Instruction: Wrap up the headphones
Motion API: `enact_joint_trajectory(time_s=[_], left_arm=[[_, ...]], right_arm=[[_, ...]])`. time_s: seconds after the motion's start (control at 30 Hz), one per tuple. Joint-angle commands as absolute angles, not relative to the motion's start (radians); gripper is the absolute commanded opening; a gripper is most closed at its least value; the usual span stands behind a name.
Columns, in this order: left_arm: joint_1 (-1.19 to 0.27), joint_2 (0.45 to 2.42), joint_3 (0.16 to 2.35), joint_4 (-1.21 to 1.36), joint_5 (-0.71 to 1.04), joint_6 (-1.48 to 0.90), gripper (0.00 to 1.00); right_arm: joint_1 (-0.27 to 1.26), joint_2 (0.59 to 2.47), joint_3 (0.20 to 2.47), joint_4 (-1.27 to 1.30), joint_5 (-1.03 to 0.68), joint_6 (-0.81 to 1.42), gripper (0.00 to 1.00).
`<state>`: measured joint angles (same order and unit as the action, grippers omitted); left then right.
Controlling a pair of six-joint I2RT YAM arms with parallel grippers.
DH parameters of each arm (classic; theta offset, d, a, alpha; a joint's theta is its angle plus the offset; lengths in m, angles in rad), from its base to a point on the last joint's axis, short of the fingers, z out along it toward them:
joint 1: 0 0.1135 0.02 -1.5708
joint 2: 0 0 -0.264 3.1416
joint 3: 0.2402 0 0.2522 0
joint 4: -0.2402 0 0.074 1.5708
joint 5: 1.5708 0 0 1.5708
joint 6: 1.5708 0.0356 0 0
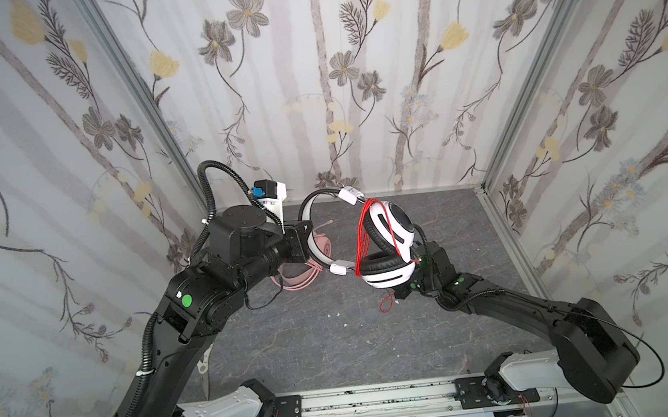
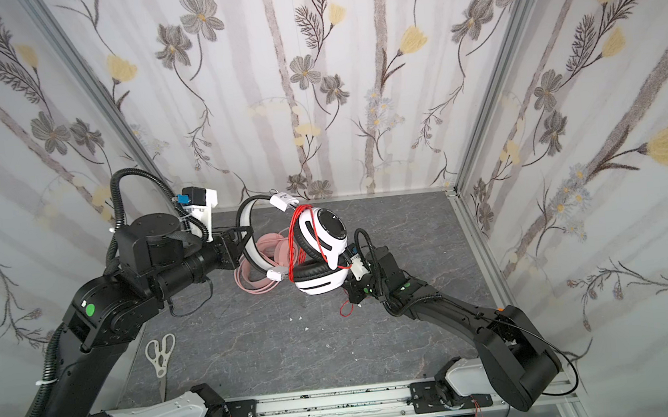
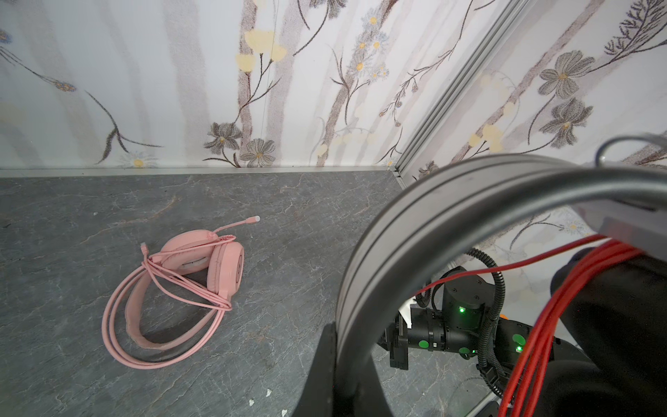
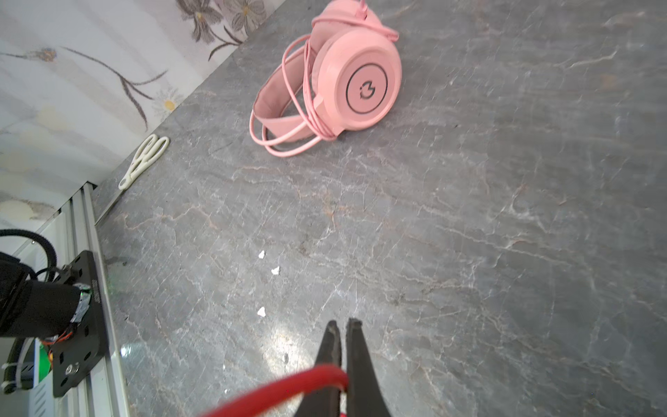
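The white-and-black headphones (image 1: 392, 224) (image 2: 325, 227) hang in the air above the middle of the table. My left gripper (image 1: 306, 241) (image 2: 240, 248) (image 3: 346, 382) is shut on their headband (image 3: 397, 224). Their thin red cable (image 1: 362, 236) (image 2: 291, 243) runs in several loops round the band by the earcups. My right gripper (image 1: 401, 295) (image 2: 353, 297) (image 4: 343, 325), just below the earcups, is shut on the red cable (image 4: 288, 386) near its free end. The pink headphones (image 2: 269, 249) (image 3: 202, 267) (image 4: 361, 83) lie on the table behind, their pink cable wound round them, partly hidden in both top views.
White scissors (image 2: 161, 351) (image 4: 144, 159) lie near the table's left edge, by the left arm. Small white scraps (image 4: 261, 254) dot the grey marbled table (image 1: 337, 343). Flowered walls close in the back and both sides; a metal rail (image 1: 384, 401) runs along the front.
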<state>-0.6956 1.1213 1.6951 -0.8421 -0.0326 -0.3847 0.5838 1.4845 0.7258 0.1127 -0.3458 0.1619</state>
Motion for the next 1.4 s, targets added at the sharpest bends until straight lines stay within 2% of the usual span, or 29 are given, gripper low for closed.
enact_joint_trajectory(time_s=[0.0, 0.17, 0.47, 0.67, 0.77, 1.03, 1.37], left_arm=[[-0.693, 1.117, 1.710, -0.783, -0.029, -0.411, 0.00], [-0.694, 1.115, 1.709, -0.778, -0.027, -0.414, 0.00], [-0.693, 1.112, 1.736, -0.789, -0.030, -0.414, 0.00], [-0.694, 1.115, 1.746, -0.797, -0.028, -0.414, 0.00], [-0.693, 1.112, 1.739, -0.795, -0.030, -0.416, 0.00], [-0.693, 1.113, 1.737, -0.792, -0.029, -0.414, 0.00], [-0.693, 1.124, 1.736, -0.783, -0.015, -0.419, 0.00]], right_arm=[[0.559, 1.482, 0.868, 0.038, -0.149, 0.101, 0.00], [0.479, 1.505, 1.140, -0.083, 0.127, 0.033, 0.00], [0.386, 1.709, 1.535, -0.234, 0.390, -0.040, 0.00], [0.345, 1.758, 1.799, -0.307, 0.393, -0.050, 0.00], [0.345, 1.785, 1.899, -0.358, 0.449, -0.067, 0.00], [0.337, 1.748, 1.933, -0.367, 0.679, -0.136, 0.00], [0.327, 1.672, 1.858, -0.317, 0.766, -0.199, 0.00]])
